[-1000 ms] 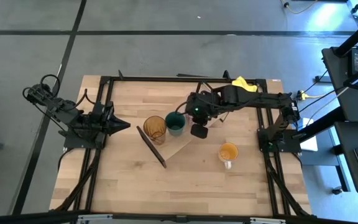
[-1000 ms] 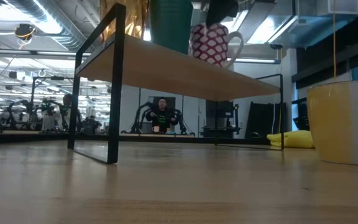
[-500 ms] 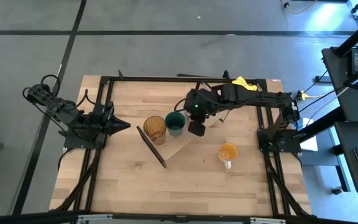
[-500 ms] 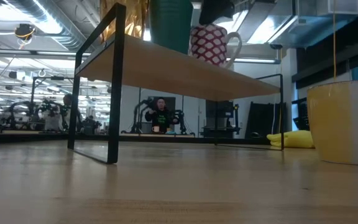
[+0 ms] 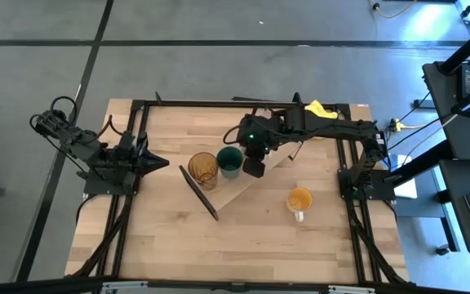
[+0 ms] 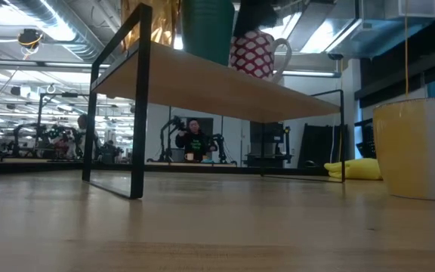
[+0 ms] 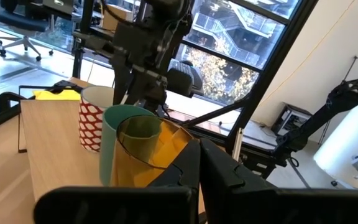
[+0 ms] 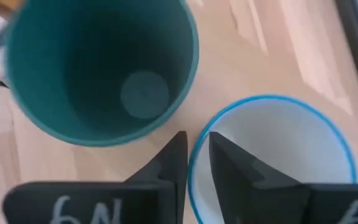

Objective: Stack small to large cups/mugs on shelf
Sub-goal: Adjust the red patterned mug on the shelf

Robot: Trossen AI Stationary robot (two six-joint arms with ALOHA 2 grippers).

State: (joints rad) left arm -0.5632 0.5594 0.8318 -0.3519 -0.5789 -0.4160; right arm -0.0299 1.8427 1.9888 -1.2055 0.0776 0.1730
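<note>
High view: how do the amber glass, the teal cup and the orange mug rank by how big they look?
1. amber ribbed glass tumbler, widest mouth.
2. dark teal cup and orange handled mug: mouths look about alike, so I won't rank them; the right gripper hovers beside the teal cup.

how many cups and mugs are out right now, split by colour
amber glass tumbler: 1
dark teal cup: 1
white mug with red pattern: 1
orange mug: 1
total: 4, three on the shelf and the orange one on the table
</note>
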